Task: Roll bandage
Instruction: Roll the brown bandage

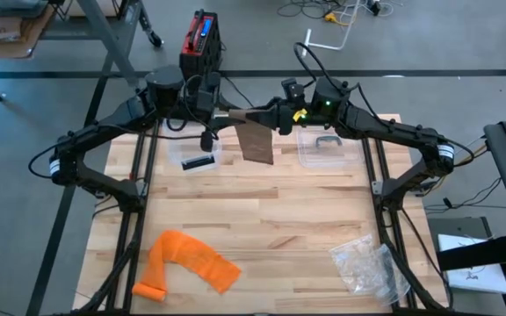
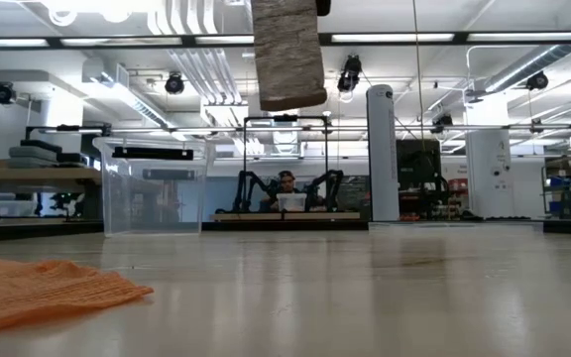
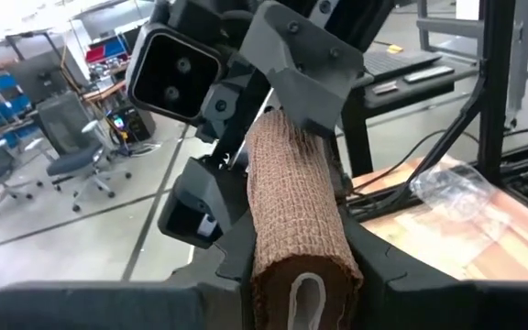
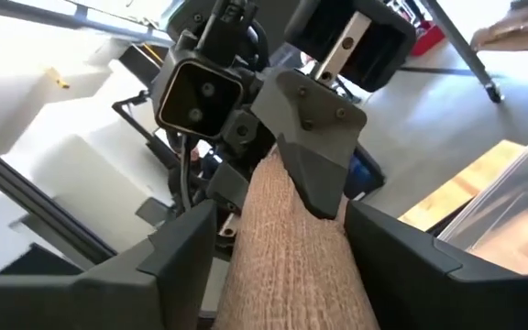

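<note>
Holding bandage (image 1: 255,140) aloft over table's (image 1: 262,211) far edge | left gripper (image 3: 299,275) clenched on its rolled end | right gripper (image 4: 282,238) fingers parted beside the band, grasp unclear | loose tail hangs down

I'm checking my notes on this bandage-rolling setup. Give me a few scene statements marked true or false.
1. The brown bandage is held up off the table between the two hands. True.
2. The orange cloth lies inside a clear container. False: it lies on the bare table, near the front left.
3. The left hand is clamped on the bandage roll. True.
4. The crumpled plastic bag sits at the table's back left. False: it is front right.
5. A clear lidded box sits under the right arm. True.
</note>
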